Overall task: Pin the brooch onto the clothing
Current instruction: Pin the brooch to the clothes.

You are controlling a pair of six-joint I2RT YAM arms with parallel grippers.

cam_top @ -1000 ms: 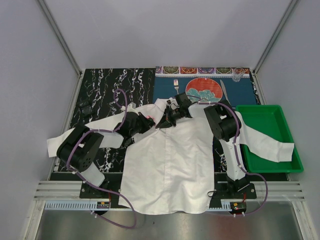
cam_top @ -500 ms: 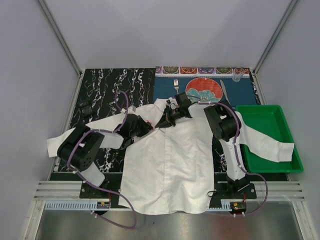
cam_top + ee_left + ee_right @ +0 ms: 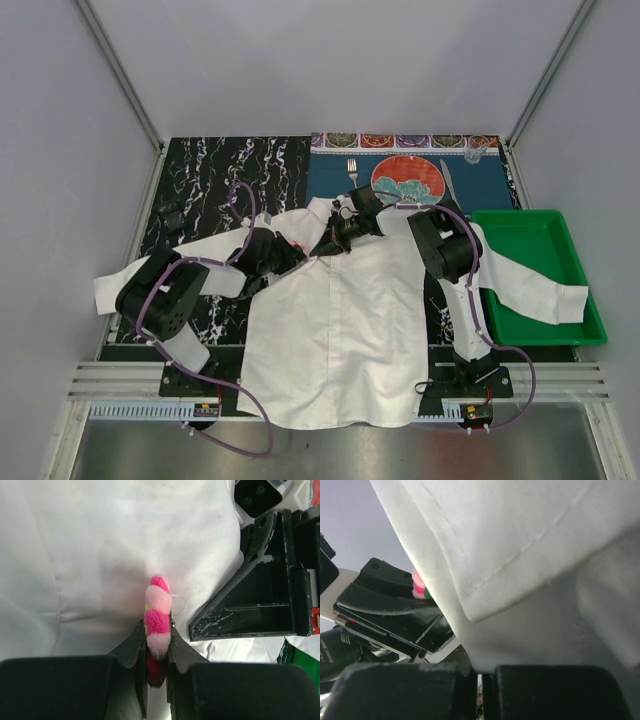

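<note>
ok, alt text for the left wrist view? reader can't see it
The left gripper holds the brooch, a fuzzy pink flower pin seen edge-on, against the white shirt that fills most of the view. The right gripper, black and scuffed, sits close on the right; a sliver of green tray shows bottom right.

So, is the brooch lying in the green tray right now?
No, the brooch is pinched edge-on between the fingers of the left gripper, over the white shirt.
</note>
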